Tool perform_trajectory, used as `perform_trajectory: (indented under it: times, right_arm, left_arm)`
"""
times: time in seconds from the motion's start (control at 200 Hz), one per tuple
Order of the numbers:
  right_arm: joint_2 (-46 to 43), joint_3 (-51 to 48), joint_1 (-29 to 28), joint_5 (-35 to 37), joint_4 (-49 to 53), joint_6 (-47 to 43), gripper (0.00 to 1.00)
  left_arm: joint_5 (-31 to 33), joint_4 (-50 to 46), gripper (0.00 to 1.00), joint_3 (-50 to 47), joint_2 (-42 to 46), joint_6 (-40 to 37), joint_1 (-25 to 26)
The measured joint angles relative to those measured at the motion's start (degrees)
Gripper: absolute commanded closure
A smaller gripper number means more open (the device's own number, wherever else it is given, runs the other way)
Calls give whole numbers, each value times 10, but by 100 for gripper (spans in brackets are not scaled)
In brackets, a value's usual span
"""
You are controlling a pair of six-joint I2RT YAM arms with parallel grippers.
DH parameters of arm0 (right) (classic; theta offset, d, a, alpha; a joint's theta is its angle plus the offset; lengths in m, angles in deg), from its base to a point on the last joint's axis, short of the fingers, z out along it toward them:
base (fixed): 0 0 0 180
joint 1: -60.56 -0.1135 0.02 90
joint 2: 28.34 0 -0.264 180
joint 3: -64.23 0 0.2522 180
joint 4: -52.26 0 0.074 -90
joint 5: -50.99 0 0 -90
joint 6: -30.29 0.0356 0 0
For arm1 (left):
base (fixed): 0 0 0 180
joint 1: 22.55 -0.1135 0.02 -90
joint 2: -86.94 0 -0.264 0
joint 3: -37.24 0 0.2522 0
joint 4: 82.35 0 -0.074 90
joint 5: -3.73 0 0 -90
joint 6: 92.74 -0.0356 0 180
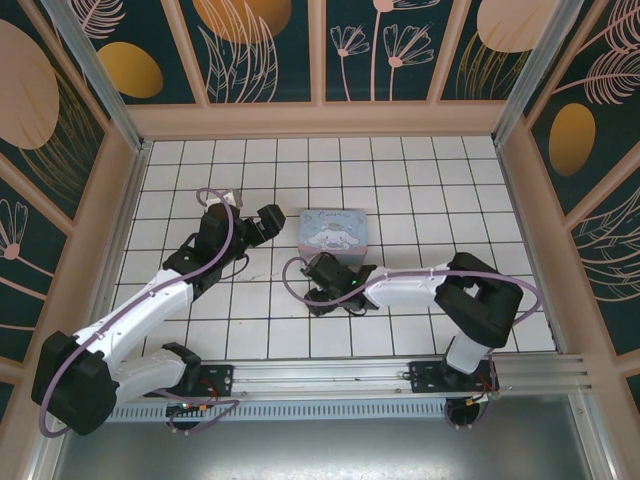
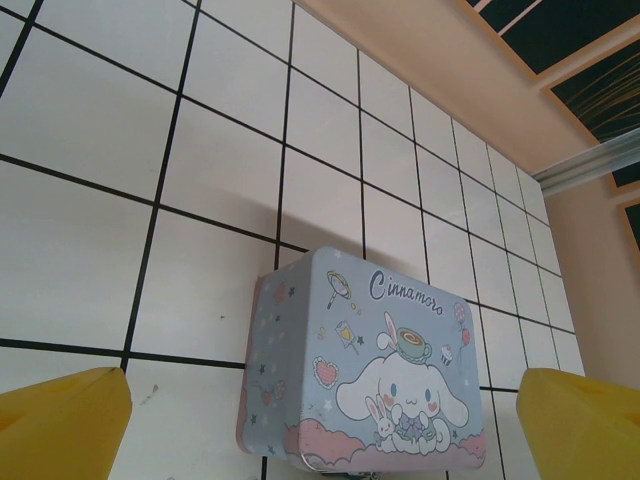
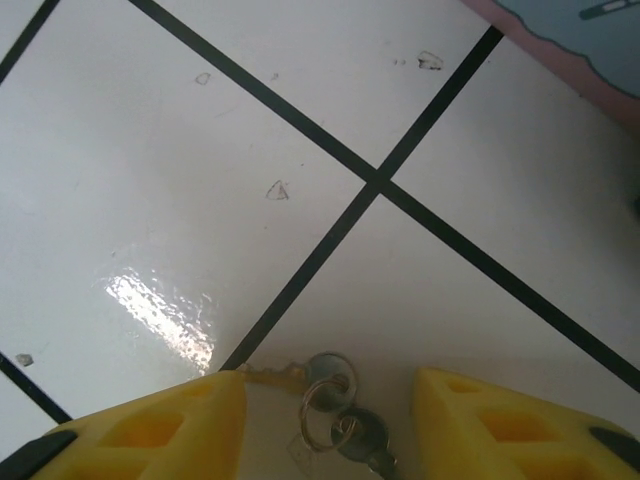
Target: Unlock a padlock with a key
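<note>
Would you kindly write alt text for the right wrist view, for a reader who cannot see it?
Small silver keys on a ring lie on a white tiled table between the spread yellow fingers of the right pincer, at the bottom of the view. A pale blue and pink tin's edge crosses the top right corner.

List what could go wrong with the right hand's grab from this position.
1. The keys lie flat on glossy tile between the fingers of the open right hand. Closing may skid them away rather than pinch them.
2. More than one key looks bunched together, so the hand might clamp the wrong one or leave it dangling and hard to aim.
3. The tin sits close, and a lift or swing could bump it.
</note>
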Motion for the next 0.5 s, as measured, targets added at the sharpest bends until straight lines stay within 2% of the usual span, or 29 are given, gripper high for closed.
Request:
perform_trajectory:
  times: [0.5]
  right_arm:
    - [40, 52, -33, 57, 48, -22, 68]
  left_arm:
    - [-2, 0, 1, 0, 0, 0, 0]
